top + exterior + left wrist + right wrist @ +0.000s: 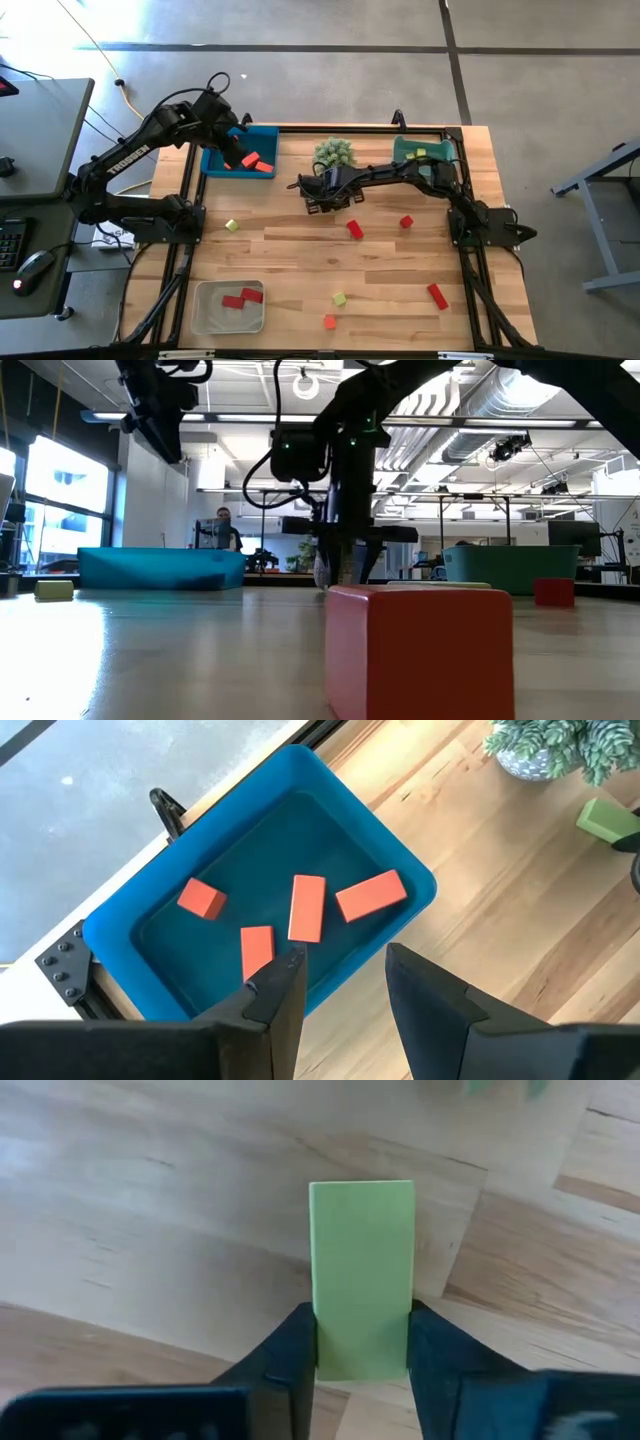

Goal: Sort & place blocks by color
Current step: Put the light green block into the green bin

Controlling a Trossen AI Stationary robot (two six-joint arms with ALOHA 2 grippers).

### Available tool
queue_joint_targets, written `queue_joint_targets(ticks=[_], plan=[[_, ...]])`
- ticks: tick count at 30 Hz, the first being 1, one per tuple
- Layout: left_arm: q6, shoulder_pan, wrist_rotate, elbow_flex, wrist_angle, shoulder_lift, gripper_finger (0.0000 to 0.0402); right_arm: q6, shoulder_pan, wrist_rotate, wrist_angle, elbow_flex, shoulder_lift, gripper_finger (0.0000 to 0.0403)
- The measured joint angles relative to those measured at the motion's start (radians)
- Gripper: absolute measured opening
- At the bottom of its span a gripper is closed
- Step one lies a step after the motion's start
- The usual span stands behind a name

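Observation:
My right gripper [318, 195] stands on the table just in front of the spiky green plant [335, 152], pointing down and shut on a yellow-green bar block [362, 1270] that lies flat on the wood. My left gripper [345, 990] hangs open and empty above the blue bin [240, 150], which holds several orange-red blocks [305, 905]. Loose on the table lie red blocks [354, 229] [406, 222] [437, 295], yellow-green cubes [232, 225] [340, 298] and an orange-red cube [330, 321]. My right gripper pinches the yellow-green bar by its two long sides [330, 1350], near one end, between its two fingers. The fingers [295, 1350] come from above, pointing down, and lie across the bar. The bar lies flat on the table, most of its length reaching out beyond the fingers.
A green bin [425, 155] with a yellow-green block stands at the far right. A clear tray [230, 305] with red blocks sits near the front left. In the low view a red block [420, 650] fills the foreground. A black frame rail runs along the table's edges.

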Motion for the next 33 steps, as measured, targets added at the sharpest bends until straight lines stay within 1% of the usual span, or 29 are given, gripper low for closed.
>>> queue_joint_targets(ticks=[6,10,15,21,24,33], plan=[[0.0,0.0,-0.002,0.0,0.0,0.0,0.0127,-0.073,0.003,-0.01,-0.01,0.013,0.002,0.0092],[0.0,0.0,-0.003,0.0,0.001,0.0,0.0127,-0.125,0.013,-0.04,-0.032,0.063,0.009,0.0092],[0.0,0.0,-0.003,0.0,0.001,0.0,0.0127,-0.167,0.038,-0.03,-0.069,0.13,0.008,0.0092],[0.001,0.0,-0.003,0.0,0.001,0.0,0.0127,-0.209,0.075,0.026,-0.153,0.221,0.007,0.0092],[0.001,0.0,-0.004,0.0,0.001,0.0,0.0127,-0.237,0.091,0.07,-0.222,0.274,0.006,0.0092],[0.044,0.0,-0.007,0.0,0.001,0.001,0.0127,-0.316,0.098,0.264,-0.45,0.449,0.003,0.0092]])
